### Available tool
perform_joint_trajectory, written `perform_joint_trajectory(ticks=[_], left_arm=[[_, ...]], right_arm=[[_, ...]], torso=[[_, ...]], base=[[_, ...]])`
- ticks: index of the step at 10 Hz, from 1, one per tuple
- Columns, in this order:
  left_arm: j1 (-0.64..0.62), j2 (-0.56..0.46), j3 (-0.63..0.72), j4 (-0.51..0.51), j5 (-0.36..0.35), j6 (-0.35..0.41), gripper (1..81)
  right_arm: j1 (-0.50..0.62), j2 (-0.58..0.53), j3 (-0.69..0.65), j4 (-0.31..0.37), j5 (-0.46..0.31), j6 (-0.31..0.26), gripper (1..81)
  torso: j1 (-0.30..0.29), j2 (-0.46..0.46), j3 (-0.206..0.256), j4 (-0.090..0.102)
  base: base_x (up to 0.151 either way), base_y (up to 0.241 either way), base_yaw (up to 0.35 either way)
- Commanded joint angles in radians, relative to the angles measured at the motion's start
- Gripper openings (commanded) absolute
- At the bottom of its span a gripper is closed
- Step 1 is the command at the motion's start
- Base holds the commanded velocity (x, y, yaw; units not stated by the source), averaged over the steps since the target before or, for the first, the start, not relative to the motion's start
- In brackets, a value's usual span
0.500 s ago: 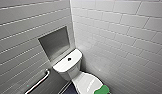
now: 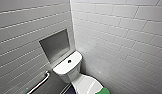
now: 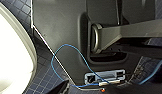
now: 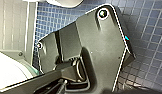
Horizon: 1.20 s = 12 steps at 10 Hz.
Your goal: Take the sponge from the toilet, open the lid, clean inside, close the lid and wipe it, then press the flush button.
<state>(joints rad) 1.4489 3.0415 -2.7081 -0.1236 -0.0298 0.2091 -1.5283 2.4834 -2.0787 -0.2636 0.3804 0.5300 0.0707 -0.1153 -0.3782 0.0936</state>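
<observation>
**Head view: sponge sighted on the closed toilet lid in the tiled corner**

And there it is: the toilet (image 2: 68, 68) is seen tucked into the corner where two pale tiled walls (image 2: 117, 37) meet. Its tank is set against the left-hand wall. The flush button (image 2: 69, 61) is picked out as a small dark round spot in the middle of the white tank top. The oval lid (image 2: 84, 83) is down. The bright green sponge (image 2: 104, 91) is spotted on the front part of it, cut off by the lower edge of the head view. Above the tank a square recess (image 2: 55, 45) is let into the wall, and a metal grab bar (image 2: 41, 82) is fixed lower down beside the toilet.

Over to the left wrist view: a white glossy curve is caught beside a floor (image 3: 44, 80) of small dark blue tiles, with a thin blue wire (image 3: 67, 45) looped across the robot's dark plate. In the right wrist view the same blue tiling is seen past the plate.

Whether the left end effector or the right end effector is wide, narrow or holding anything cannot be told.
</observation>
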Motion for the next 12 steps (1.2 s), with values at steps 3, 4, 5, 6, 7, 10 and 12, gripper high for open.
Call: perform_joint_trajectory(ticks=[3, 4, 5, 6, 7, 10, 12], left_arm=[[-0.008, -0.006, 0.002, 0.01, 0.074, 0.007, 81.1], [-0.008, -0.006, 0.002, 0.012, 0.074, 0.007, 81.1], [-0.008, -0.006, 0.001, 0.012, 0.074, 0.007, 81.1], [-0.008, -0.01, 0.001, 0.012, 0.074, 0.007, 81.1], [-0.008, -0.013, 0.001, 0.012, 0.074, 0.007, 81.1], [-0.003, -0.016, 0.001, 0.01, 0.074, 0.007, 81.1], [-0.003, -0.013, 0.002, 0.012, 0.074, 0.007, 81.1]], right_arm=[[0.082, -0.123, 0.085, -0.011, 0.123, 0.134, 81.1], [0.093, -0.128, 0.085, -0.012, 0.123, 0.148, 81.1], [0.101, -0.13, 0.082, -0.012, 0.124, 0.157, 81.1], [0.108, -0.133, 0.077, -0.012, 0.135, 0.177, 81.1], [0.122, -0.134, 0.066, -0.009, 0.156, 0.206, 81.1], [0.181, -0.142, 0.08, -0.017, 0.16, 0.248, 81.1], [0.234, -0.124, 0.074, -0.019, 0.137, 0.248, 81.1]], torso=[[0.098, -0.157, -0.11, 0.0], [0.114, -0.182, -0.132, 0.0], [0.138, -0.22, -0.168, 0.0], [0.163, -0.257, -0.109, 0.0], [0.181, -0.285, -0.133, 0.0], [0.24, -0.378, -0.153, 0.0], [0.348, -0.547, -0.154, 0.0]], base=[[0.0, 0.0, 0.0], [0.0, 0.0, 0.0], [0.0, 0.0, 0.0], [0.0, 0.0, 0.0], [0.0, 0.0, 0.0], [0.0, 0.0, 0.0], [0.0, 0.0, 0.0]])
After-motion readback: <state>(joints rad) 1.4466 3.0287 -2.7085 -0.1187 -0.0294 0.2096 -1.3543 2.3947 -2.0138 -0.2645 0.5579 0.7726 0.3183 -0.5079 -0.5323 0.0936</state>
